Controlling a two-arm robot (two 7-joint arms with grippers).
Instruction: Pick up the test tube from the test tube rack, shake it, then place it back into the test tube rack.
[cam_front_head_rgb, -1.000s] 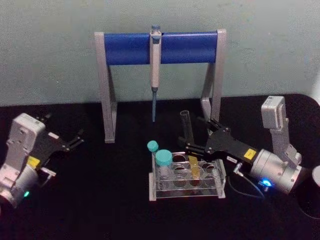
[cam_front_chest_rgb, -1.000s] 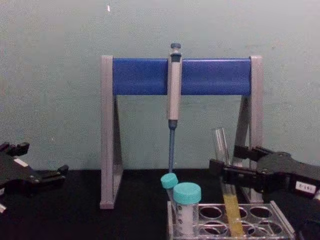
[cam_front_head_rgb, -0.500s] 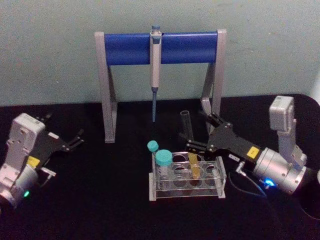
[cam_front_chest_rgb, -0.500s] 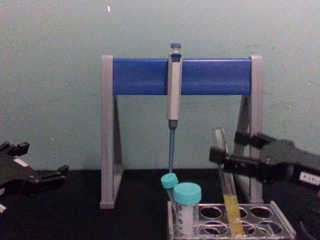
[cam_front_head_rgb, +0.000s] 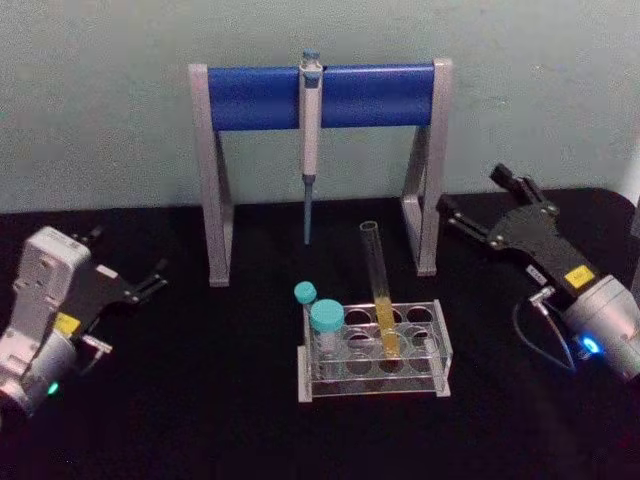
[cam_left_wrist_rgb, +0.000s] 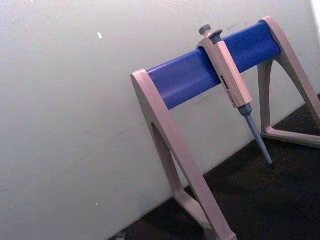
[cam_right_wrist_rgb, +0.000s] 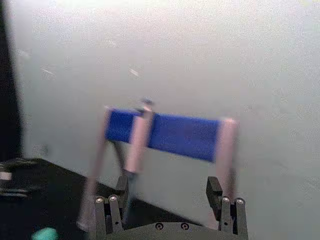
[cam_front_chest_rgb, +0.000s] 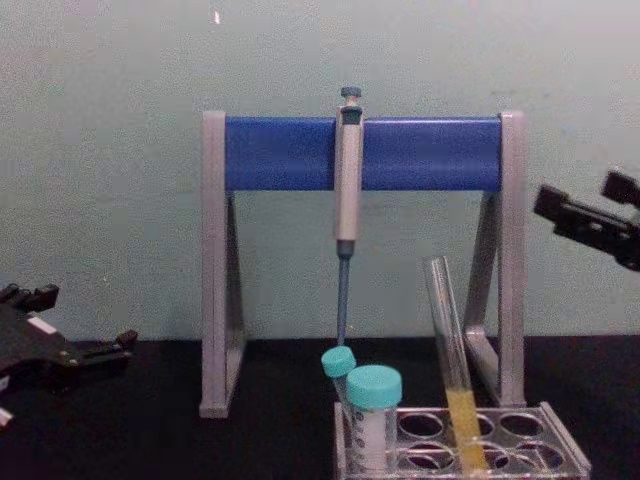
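Note:
The test tube (cam_front_head_rgb: 378, 285) is a long clear tube with yellow liquid in its lower part. It stands leaning slightly in a back-row hole of the test tube rack (cam_front_head_rgb: 441, 352), free of any grip; the chest view shows the test tube (cam_front_chest_rgb: 448, 340) in the rack (cam_front_chest_rgb: 563, 443) as well. My right gripper (cam_front_head_rgb: 470, 190) is open, up and to the right of the tube and well apart from it, and the right gripper (cam_front_chest_rgb: 573, 190) is seen at the chest view's right edge. Its open fingers (cam_right_wrist_rgb: 230, 210) frame the stand. My left gripper (cam_front_head_rgb: 130, 255) rests open at the far left.
A tall grey-legged stand with a blue crossbar (cam_front_head_rgb: 320, 96) stands behind the rack, with a grey pipette (cam_front_head_rgb: 310, 140) hanging from it. Two teal-capped vials (cam_front_head_rgb: 326, 318) sit at the rack's left end. The table is black, with a pale wall behind.
My right gripper has let go of the test tube and drawn back up and to the right. The tube now stands alone in the rack. The left arm has not moved.

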